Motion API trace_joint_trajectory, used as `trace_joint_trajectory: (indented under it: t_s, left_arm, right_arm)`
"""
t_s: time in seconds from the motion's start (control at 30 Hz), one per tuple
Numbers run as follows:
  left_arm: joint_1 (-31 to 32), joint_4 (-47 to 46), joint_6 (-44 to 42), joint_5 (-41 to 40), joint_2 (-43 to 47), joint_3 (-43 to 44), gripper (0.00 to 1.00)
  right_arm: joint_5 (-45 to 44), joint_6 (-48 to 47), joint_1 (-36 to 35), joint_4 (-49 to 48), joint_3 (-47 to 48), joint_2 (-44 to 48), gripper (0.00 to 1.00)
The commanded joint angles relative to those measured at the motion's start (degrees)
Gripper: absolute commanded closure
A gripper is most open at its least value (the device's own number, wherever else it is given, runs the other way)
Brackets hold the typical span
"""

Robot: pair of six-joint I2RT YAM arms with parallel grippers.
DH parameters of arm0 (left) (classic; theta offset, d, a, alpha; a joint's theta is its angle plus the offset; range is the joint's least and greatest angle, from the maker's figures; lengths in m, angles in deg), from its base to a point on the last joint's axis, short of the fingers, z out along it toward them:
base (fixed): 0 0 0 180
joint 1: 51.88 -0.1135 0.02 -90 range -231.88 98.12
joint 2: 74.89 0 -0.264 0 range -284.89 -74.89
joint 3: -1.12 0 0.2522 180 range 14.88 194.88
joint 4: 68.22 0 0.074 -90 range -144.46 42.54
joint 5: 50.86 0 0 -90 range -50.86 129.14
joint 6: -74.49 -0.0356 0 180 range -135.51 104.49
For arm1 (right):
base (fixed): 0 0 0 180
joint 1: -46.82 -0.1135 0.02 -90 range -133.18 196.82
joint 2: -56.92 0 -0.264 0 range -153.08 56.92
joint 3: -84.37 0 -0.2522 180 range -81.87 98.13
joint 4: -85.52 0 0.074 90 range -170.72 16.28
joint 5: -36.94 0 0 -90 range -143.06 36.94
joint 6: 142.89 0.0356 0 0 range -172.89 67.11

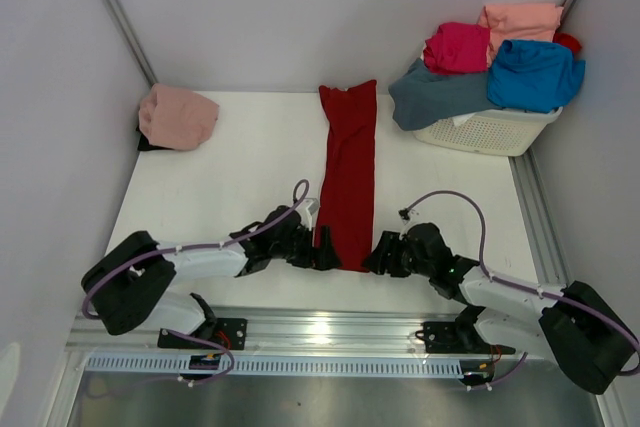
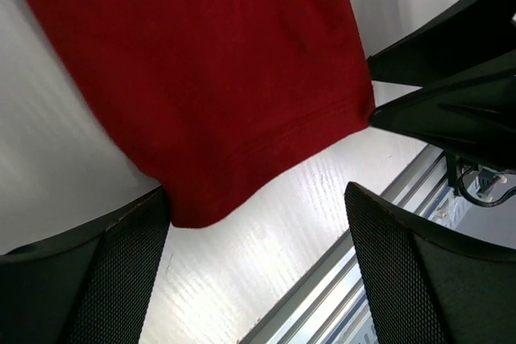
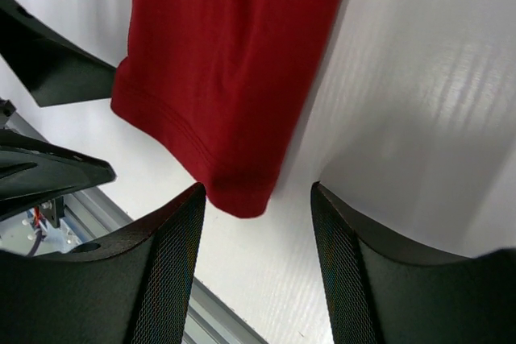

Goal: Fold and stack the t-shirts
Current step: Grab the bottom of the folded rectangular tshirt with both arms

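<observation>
Item 1: dark red t-shirt (image 1: 348, 172). Folded into a long narrow strip, it lies flat on the white desk (image 1: 230, 177), running from the back edge toward the arms. I place every other entry against it.

Item 2: left fingers (image 1: 326, 257). At the strip's near-left corner. I see them spread apart and clamped on nothing. In the left wrist view the hem corner lies on the desk just beside one finger.

Item 3: right fingers (image 1: 373, 259). At the strip's near-right corner, spread apart. The hem corner lies between their tips and I see no pinch on it.

Item 4: pink t-shirt (image 1: 178, 115). Bunched, well to the left of the strip's far end, over something dark I cannot identify.

Item 5: basket (image 1: 490, 130). White lattice, right of the strip's far end.

Item 6: grey-blue t-shirt (image 1: 440, 95). Draped over the basket's side nearest the strip.

Item 7: magenta t-shirt (image 1: 457, 47), salmon t-shirt (image 1: 520, 19) and blue t-shirt (image 1: 535, 75). Heaped on the basket, farther from the strip.
</observation>
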Motion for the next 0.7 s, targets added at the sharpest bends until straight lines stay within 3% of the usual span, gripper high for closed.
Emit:
trace_joint_trajectory:
  t_s: [0.0,0.2,0.43,0.53,0.63,0.67]
  left_arm:
    - [-0.35,0.64,-0.92,3.43,-3.25,2.87,0.09]
    - [-0.35,0.64,-0.92,5.02,-5.46,3.58,0.11]
    - [-0.35,2.66,-1.62,6.07,-7.56,5.51,0.19]
    - [-0.35,3.71,-2.15,6.61,-8.27,6.22,0.32]
    - [-0.35,3.81,-2.94,8.45,-8.71,6.57,0.56]
    - [-0.35,3.81,-3.03,9.41,-8.71,6.75,0.74]
  right_arm:
    - [0.61,1.13,-0.38,-5.70,0.54,-3.11,0.41]
    - [1.75,1.22,-1.08,-8.69,1.24,-6.37,0.48]
    - [2.37,-0.44,-1.08,-9.31,2.56,-7.95,0.70]
    - [2.11,-1.41,-1.08,-8.61,3.53,-8.66,0.79]
    - [1.67,-2.20,-1.08,-7.82,4.32,-8.57,0.90]
    - [1.58,-2.38,-0.99,-7.21,4.58,-8.57,0.94]
